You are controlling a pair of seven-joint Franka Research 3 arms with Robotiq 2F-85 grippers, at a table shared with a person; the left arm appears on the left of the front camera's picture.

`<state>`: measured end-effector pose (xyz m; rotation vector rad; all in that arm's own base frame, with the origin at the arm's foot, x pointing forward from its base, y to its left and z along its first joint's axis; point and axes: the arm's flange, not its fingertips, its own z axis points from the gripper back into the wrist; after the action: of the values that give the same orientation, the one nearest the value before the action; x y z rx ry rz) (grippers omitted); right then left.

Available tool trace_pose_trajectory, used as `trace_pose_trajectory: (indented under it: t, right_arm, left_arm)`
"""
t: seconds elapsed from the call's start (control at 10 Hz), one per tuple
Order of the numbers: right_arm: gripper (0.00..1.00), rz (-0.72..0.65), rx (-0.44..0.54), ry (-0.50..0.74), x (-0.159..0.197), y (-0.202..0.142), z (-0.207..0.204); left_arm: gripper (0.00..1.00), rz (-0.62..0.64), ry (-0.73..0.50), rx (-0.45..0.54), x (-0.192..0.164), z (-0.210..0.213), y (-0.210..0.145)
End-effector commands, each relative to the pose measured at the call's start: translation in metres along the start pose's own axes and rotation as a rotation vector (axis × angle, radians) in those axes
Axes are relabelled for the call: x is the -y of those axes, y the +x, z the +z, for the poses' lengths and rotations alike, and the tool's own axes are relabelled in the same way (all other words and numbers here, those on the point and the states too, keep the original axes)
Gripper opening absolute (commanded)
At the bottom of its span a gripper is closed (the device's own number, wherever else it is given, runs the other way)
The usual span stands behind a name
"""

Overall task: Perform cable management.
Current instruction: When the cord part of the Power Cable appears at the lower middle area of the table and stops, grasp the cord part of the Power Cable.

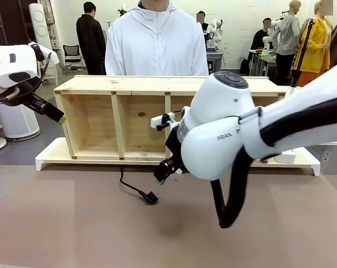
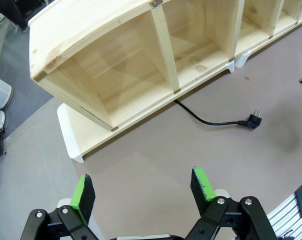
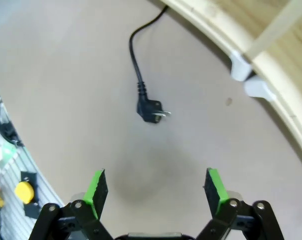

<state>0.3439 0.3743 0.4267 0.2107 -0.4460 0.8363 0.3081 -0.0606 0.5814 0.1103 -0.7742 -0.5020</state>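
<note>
Nothing tidied yet. Cable [image 3: 134, 55] lies loose on table [image 1: 73, 223], plug [image 3: 150, 111] free, running from under shelf [image 1: 129, 84]; far end probably behind. Right gripper [image 3: 156, 186] spread wide above plug; left gripper [image 2: 141, 186] wide, empty, well apart.

A white wall [image 1: 246, 14] runs across the top of the frame. The floor [image 1: 23, 148] at the left is grey, with a black chair [image 1: 72, 54] far back. A long wooden shelf [image 1: 129, 85] stands across the brown counter [image 1: 73, 223].
</note>
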Motion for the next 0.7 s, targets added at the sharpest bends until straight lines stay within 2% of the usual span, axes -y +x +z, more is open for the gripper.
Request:
trace_pose_trajectory:
  t: [0.0,0.4,0.6]
  right_arm:
    - [1.00,0.001,-0.019,0.082,0.002,0.012,-0.014]
    - [1.00,0.065,-0.131,0.014,-0.018,0.037,-0.064]
    - [1.00,0.135,-0.139,-0.017,-0.021,0.050,-0.086]
  left_arm:
    - [1.00,-0.002,0.003,-0.002,0.000,-0.001,0.000]
    - [1.00,-0.002,0.003,-0.002,0.000,-0.001,0.000]
    - [1.00,-0.002,0.003,-0.002,0.000,-0.001,0.000]
